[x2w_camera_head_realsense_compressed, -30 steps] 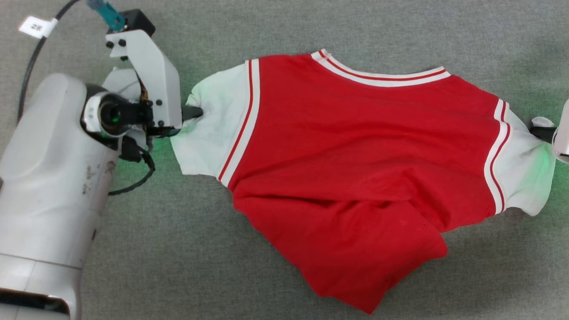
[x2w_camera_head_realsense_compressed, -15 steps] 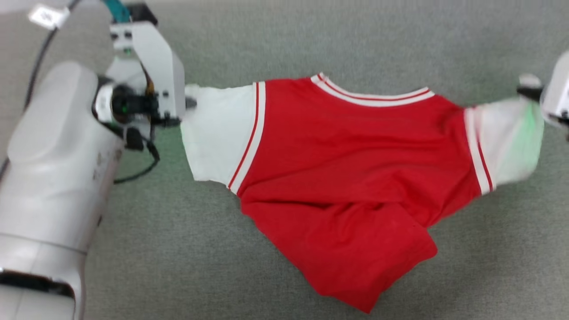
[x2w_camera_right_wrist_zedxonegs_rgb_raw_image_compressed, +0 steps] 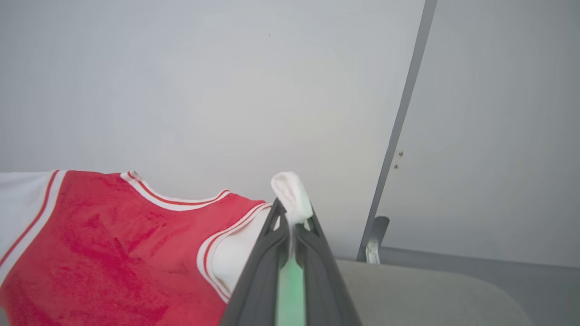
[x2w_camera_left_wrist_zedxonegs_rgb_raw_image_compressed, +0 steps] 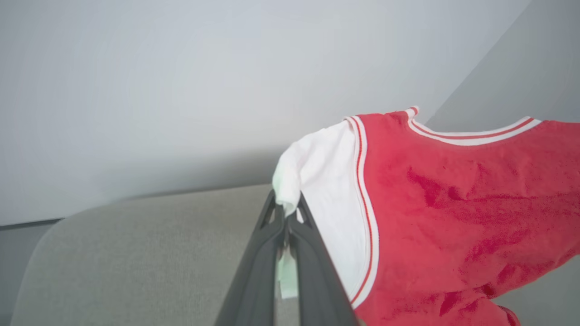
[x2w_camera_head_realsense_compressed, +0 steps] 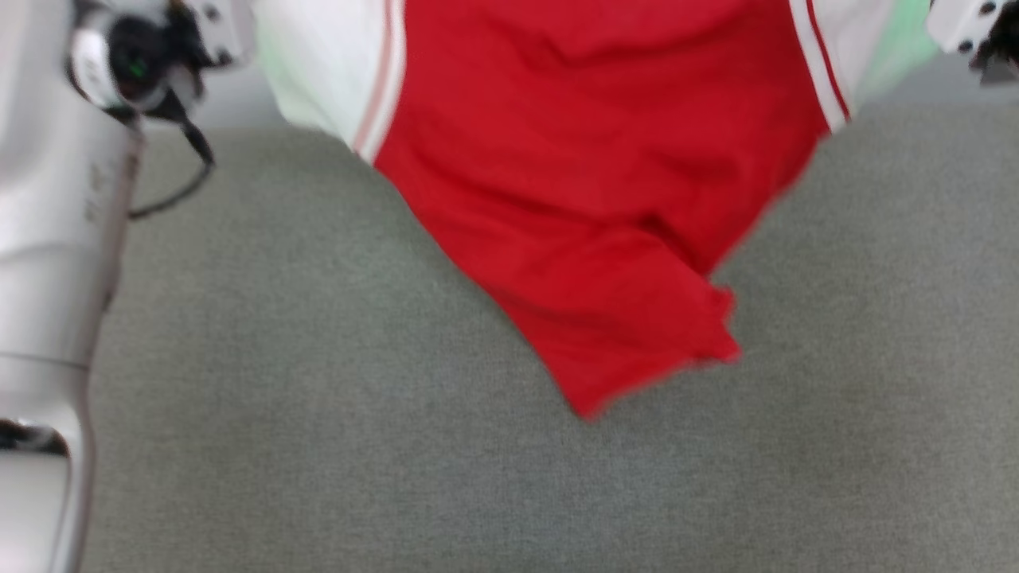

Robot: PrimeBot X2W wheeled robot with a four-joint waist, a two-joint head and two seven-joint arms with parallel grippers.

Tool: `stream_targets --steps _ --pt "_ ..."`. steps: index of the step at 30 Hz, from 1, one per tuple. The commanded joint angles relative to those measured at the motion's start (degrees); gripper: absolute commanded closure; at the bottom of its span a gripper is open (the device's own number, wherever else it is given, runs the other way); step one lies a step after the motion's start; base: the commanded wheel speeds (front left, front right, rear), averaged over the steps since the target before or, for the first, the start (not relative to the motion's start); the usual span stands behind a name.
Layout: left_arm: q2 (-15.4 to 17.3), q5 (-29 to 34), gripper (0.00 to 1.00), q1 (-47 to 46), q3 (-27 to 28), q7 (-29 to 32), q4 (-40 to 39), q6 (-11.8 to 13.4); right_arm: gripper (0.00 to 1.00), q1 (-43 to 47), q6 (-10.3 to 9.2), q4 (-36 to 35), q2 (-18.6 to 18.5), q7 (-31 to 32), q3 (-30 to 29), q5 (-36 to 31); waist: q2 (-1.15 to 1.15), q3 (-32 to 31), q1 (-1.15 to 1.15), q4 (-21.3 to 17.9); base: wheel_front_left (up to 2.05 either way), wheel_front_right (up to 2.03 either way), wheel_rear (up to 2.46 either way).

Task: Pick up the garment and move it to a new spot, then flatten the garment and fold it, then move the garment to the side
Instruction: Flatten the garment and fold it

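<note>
item: garment (x2w_camera_head_realsense_compressed: pixel 589 159), red jersey with white sleeves and striped trim. position: hangs spread between both grippers over the grey surface (x2w_camera_head_realsense_compressed: pixel 318 446), lower hem drooping to a point; whether the hem touches the surface is unclear. left gripper (x2w_camera_left_wrist_zedxonegs_rgb_raw_image_compressed: pixel 286 209): fingers pinched tight on the edge of one white sleeve. right gripper (x2w_camera_right_wrist_zedxonegs_rgb_raw_image_compressed: pixel 291 216): fingers pinched tight on the other sleeve's edge. backdrop: pale wall (x2w_camera_left_wrist_zedxonegs_rgb_raw_image_compressed: pixel 158 68).

We've got soft, even light, head view smeared by motion blur, wrist views crisp, green glow tinting the garment (x2w_camera_left_wrist_zedxonegs_rgb_raw_image_compressed: pixel 453 217).
</note>
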Motion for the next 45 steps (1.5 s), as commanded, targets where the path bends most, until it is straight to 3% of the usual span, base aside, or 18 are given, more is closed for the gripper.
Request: stream_targets --steps 1,4,9,16,23,28,31,39,45 --pt "0.32 0.39 1.00 -1.09 0.49 -1.53 0.61 0.35 1.00 -1.35 0.00 0.55 -0.48 -2.63 1.09 0.70 0.00 -3.02 0.00 0.78 0.00 0.00 0.00" --pt "0.28 0.91 1.00 -3.53 1.51 -5.84 1.92 0.92 1.00 -4.06 0.00 2.90 -1.37 -9.25 4.13 1.60 0.00 -4.36 0.00 1.37 0.00 0.00 0.00" --pt "-0.06 0.44 1.00 -5.58 2.62 -10.16 3.92 0.25 1.00 -7.54 0.00 7.22 -1.73 -15.05 7.82 4.04 0.00 -5.10 0.00 2.27 0.00 0.00 0.00" --pt "-0.68 0.08 1.00 -8.47 4.09 -16.01 5.63 -0.06 1.00 -12.61 0.00 11.34 -2.90 -22.56 11.22 6.19 0.00 -1.44 0.00 2.97 0.00 0.00 0.00" --pt "-1.43 1.04 1.00 -14.40 4.28 -22.47 6.58 -2.26 1.00 -20.57 0.00 16.14 -3.12 -30.99 12.86 4.17 0.00 7.57 0.00 2.63 0.00 0.00 0.00" --pt "-1.72 3.07 1.00 -21.44 4.57 -31.55 7.85 -3.19 1.00 -27.37 -0.01 20.01 -3.28 -42.20 12.29 -0.65 0.00 14.16 0.00 2.21 0.00 0.00 0.00" --pt "-2.16 3.13 1.00 -27.52 5.66 -36.23 9.02 -2.99 1.00 -32.15 -0.01 22.07 -3.90 -45.82 11.26 -4.49 0.00 17.93 0.00 2.16 0.00 0.00 0.00" --pt "-4.41 2.92 1.00 -42.47 7.04 -43.99 11.34 -4.55 1.00 -40.17 -0.02 17.08 -5.49 -46.92 5.66 -14.45 0.00 31.80 0.00 3.90 0.00 0.00 0.00" --pt "-5.73 2.70 1.00 -45.38 6.60 -49.52 13.32 -6.28 1.00 -39.64 -0.02 13.60 -3.72 -46.95 2.80 -18.21 0.00 40.75 0.00 5.88 0.00 0.00 0.00"
